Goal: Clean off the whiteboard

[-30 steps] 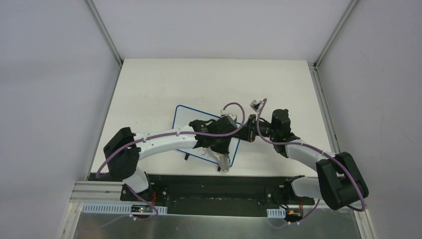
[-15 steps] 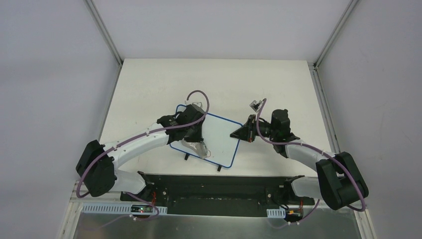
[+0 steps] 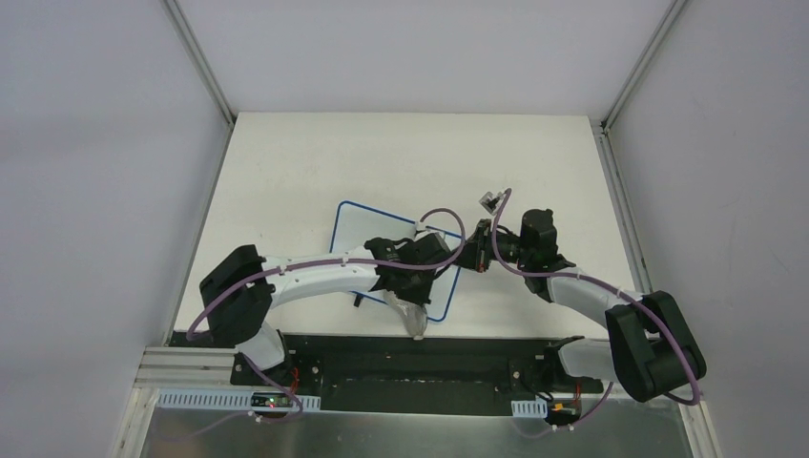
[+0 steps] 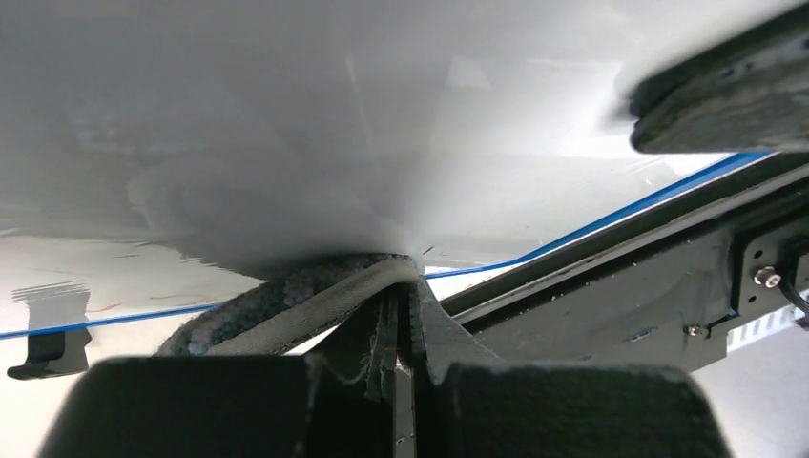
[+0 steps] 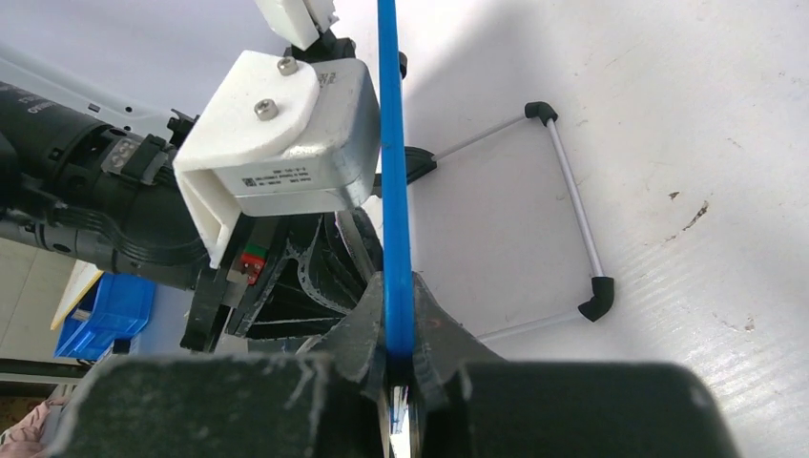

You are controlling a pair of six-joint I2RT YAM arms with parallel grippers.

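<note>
left gripper (image 4: 401, 303) pinches a cloth (image 4: 277, 310) against the whiteboard (image 4: 382, 124), near its blue edge. right gripper (image 5: 399, 320) is clamped on the whiteboard rim.

White, blue, black and purple
The whiteboard (image 3: 367, 234) is white with a blue frame; its stand (image 5: 576, 205) has white rods and black corners. The cloth (image 4: 286, 303) is speckled dark grey with a pale edge. The surface (image 3: 305, 162) is white. The left arm (image 3: 305, 272) and right arm (image 3: 587, 291) are white with black joints and purple cables (image 3: 444, 207).

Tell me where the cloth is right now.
In the left wrist view the cloth is pinched in the jaws of the left gripper, pressed against the whiteboard by its blue edge.
</note>
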